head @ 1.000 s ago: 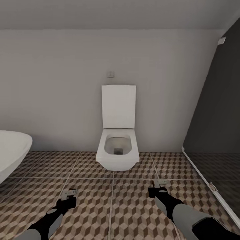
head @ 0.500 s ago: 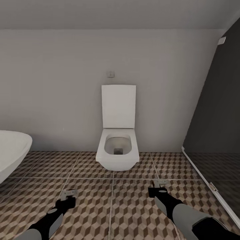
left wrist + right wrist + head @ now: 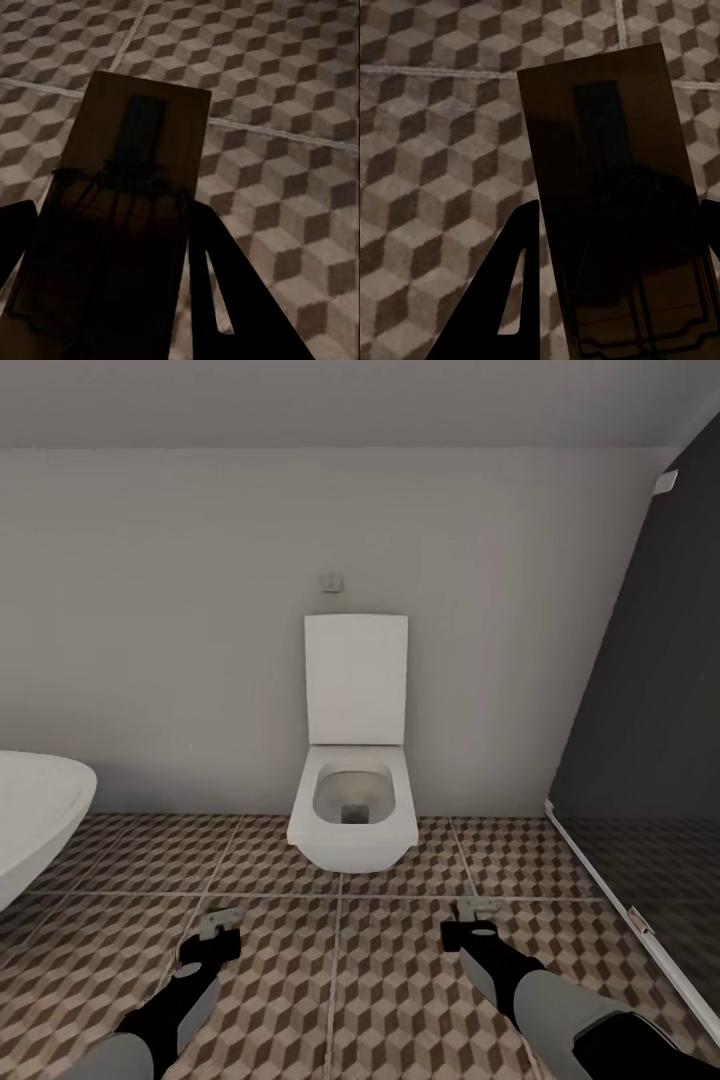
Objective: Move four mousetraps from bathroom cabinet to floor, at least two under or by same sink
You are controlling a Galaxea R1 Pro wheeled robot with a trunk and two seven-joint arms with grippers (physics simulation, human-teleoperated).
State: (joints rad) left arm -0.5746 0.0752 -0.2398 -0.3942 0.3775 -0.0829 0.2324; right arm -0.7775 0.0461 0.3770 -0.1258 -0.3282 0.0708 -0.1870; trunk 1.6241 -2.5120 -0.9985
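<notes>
Left tool grips mousetrap | right tool grips second mousetrap | above bathroom floor

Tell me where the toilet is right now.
The toilet sits centre of the head view against the far wall, between the white sink and the dark shower screen.

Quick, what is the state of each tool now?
Left tool: shut on a flat brown wooden mousetrap.
Right tool: shut on another flat brown wooden mousetrap.

Plain grey wall, white toilet, dark glass partition, sink edge.
</notes>
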